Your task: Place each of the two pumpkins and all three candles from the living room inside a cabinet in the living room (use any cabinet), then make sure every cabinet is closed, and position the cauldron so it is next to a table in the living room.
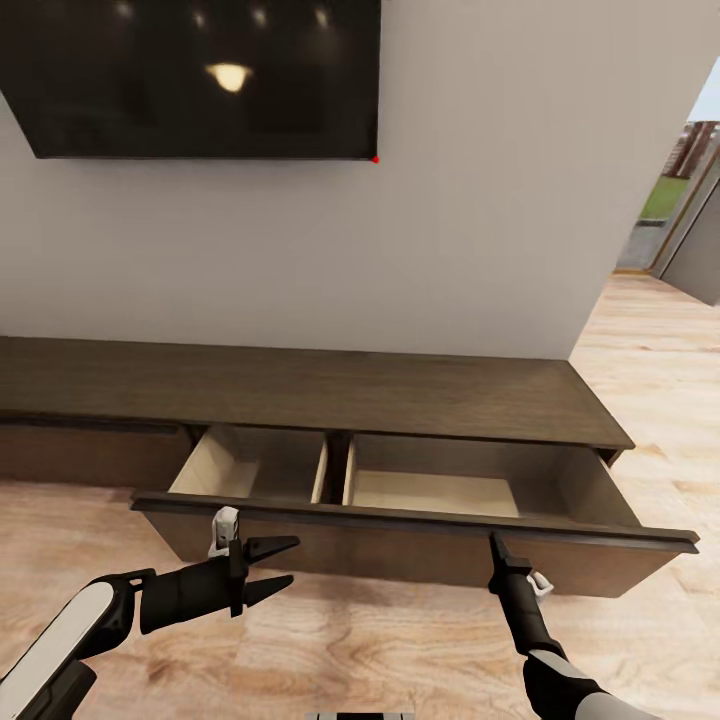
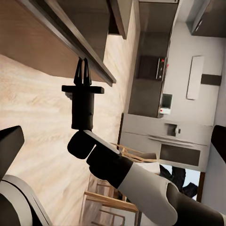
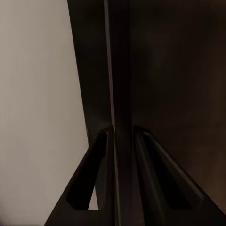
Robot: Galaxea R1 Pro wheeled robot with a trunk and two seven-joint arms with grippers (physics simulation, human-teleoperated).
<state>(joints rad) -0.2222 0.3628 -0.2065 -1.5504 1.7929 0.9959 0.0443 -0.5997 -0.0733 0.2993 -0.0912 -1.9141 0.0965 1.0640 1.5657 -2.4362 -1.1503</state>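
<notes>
Black wall TV (image 1: 195, 75) ahead of me, upper left, screen dark, ceiling lights mirrored in it; small red dot at lower right corner. Off-white wall (image 1: 480, 220) behind. Light wood-plank floor (image 1: 380, 650) below, running on to the right. Doorway (image 1: 680, 190) at far right edge, green ground and brick outside.

Left wrist view: grey kitchen units (image 2: 165, 141), dark oven (image 2: 151, 67), small white appliance (image 2: 166, 103) on counter, pale wooden chairs (image 2: 113, 200) on plank floor.
</notes>
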